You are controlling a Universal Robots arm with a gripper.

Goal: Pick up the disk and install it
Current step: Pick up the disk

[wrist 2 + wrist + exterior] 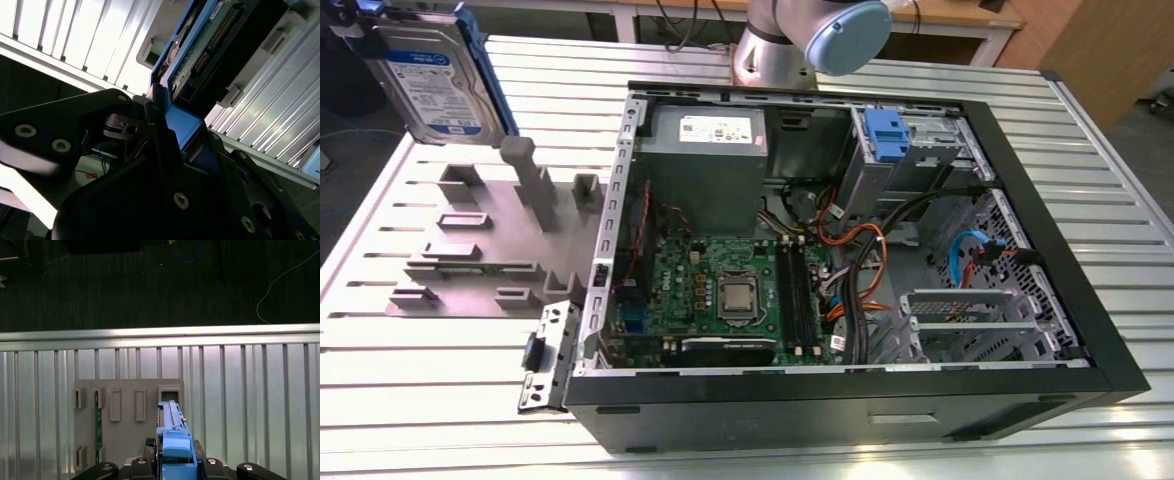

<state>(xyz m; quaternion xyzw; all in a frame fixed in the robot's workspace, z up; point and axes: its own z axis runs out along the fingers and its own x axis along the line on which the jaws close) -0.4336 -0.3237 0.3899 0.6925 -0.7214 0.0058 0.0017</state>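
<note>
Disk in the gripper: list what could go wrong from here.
1. The gripper seems to clamp the disk by its blue rail at one end, so the disk may tilt or slip.
2. The grey fixture has upright posts beneath the raised disk; a low sweep could clip them.
3. Orange and blue cables lie loose inside the computer case and might snag the disk.
</note>
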